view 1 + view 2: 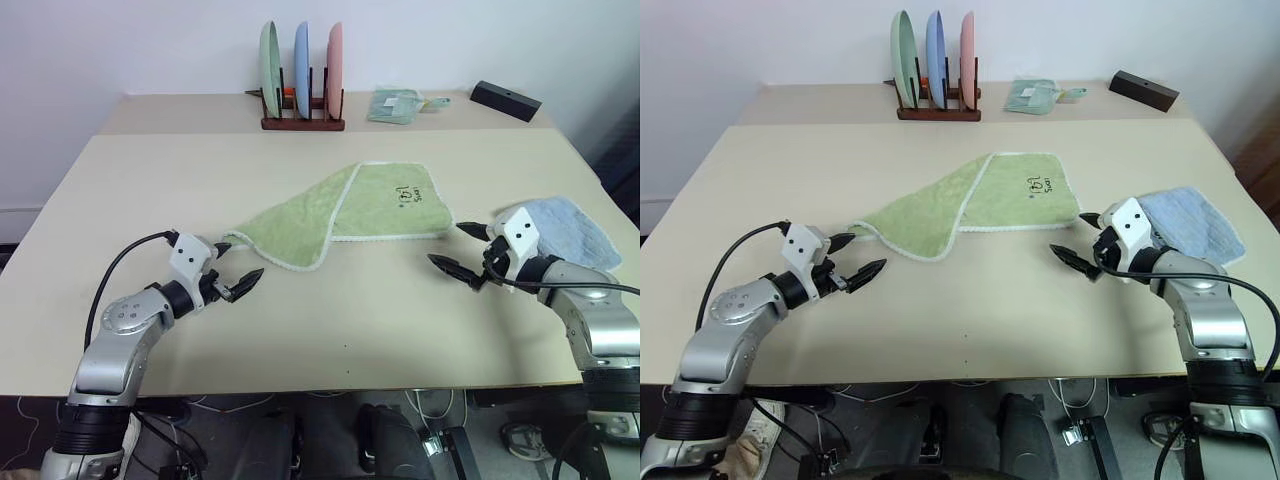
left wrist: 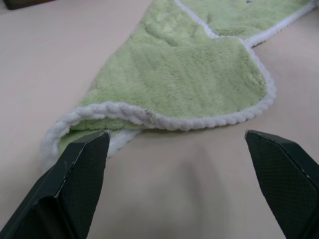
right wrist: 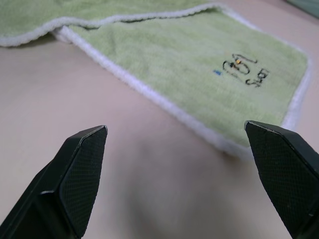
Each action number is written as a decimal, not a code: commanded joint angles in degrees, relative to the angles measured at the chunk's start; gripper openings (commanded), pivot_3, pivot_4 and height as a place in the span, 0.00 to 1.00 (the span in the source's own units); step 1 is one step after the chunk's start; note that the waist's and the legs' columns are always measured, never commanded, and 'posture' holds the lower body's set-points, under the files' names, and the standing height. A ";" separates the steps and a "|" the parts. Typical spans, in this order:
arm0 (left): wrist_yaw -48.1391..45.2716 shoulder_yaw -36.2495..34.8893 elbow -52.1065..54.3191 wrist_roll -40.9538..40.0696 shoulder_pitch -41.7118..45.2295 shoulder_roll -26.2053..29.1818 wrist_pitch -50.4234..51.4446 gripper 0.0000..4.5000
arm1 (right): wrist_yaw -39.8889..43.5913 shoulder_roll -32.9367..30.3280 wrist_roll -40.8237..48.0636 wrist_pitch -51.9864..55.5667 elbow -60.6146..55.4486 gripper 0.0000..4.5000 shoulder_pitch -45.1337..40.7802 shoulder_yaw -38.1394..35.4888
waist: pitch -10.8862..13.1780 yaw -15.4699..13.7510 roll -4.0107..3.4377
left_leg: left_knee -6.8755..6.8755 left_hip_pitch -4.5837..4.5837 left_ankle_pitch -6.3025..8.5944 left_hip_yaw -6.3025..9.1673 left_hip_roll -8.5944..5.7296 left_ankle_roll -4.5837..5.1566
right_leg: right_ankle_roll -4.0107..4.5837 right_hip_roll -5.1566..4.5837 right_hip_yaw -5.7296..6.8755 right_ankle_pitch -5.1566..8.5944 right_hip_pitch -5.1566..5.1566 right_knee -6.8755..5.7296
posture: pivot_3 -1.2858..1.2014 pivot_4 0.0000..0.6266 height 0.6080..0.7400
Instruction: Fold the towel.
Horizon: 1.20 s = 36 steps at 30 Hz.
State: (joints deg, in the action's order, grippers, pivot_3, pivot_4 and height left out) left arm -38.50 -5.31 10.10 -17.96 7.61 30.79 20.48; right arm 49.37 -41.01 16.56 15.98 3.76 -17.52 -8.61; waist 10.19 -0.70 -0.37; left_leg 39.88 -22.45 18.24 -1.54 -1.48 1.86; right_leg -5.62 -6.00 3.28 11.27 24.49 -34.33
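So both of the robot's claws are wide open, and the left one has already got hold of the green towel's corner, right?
Not quite. The left gripper holds nothing: in the left wrist view its jaws stand wide open just short of the towel, bare table between them. The right gripper is wide open too.

Two black fingers [image 2: 75,184] are spread wide above the table [image 2: 189,189], just short of the towel [image 2: 184,79], whose corner is doubled over.

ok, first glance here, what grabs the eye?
The light green towel, rumpled and partly folded over itself mid-table. The left gripper and right gripper flank it, both open and empty. At the table's back edge, a rack of three upright plates.
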 commanded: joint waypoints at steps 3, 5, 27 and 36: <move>0.73 0.64 1.31 0.86 0.75 -0.66 -1.60 0.99 | -0.48 0.21 -0.19 -1.22 -0.04 1.00 -2.09 0.03 | 0.00 -0.10 0.00 | 0.00 0.00 0.00 0.00 0.00 0.00 | 0.00 0.00 0.00 0.00 0.00 0.00 | 0.52 0.24 0.98; 0.84 1.25 1.71 0.93 1.22 -1.22 -1.45 0.99 | -0.94 0.92 -0.36 -1.63 0.12 1.00 -2.37 0.49 | 0.00 -0.11 0.00 | 0.01 0.00 0.00 0.00 -0.01 0.01 | 0.00 0.00 0.00 0.00 -0.02 0.01 | 0.52 0.24 0.98; -2.86 2.91 0.62 0.55 3.02 -0.36 -0.34 0.99 | -4.85 5.57 0.69 -0.77 -6.48 1.00 1.23 1.24 | 0.00 -0.04 0.00 | 0.01 0.00 0.01 -0.01 0.00 0.02 | -0.01 0.04 0.00 -0.01 -0.01 -0.01 | 0.52 0.24 0.98; -4.88 6.58 0.57 0.66 6.07 -1.29 1.17 0.99 | -5.30 6.21 0.74 0.56 -8.97 1.00 1.93 2.05 | 0.00 -0.09 0.00 | 0.02 0.00 0.01 -0.01 0.00 0.02 | -0.01 0.05 0.00 -0.01 -0.02 -0.01 | 0.52 0.24 0.98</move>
State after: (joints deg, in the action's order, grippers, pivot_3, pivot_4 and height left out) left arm -41.76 -0.69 9.04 -17.39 11.41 29.15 21.48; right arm 44.14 -34.81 16.58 16.46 -2.65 -15.27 -6.24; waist 10.19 -0.79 -0.37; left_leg 39.91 -22.45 18.25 -1.55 -1.49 1.89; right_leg -5.64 -5.95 3.28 11.26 24.47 -34.34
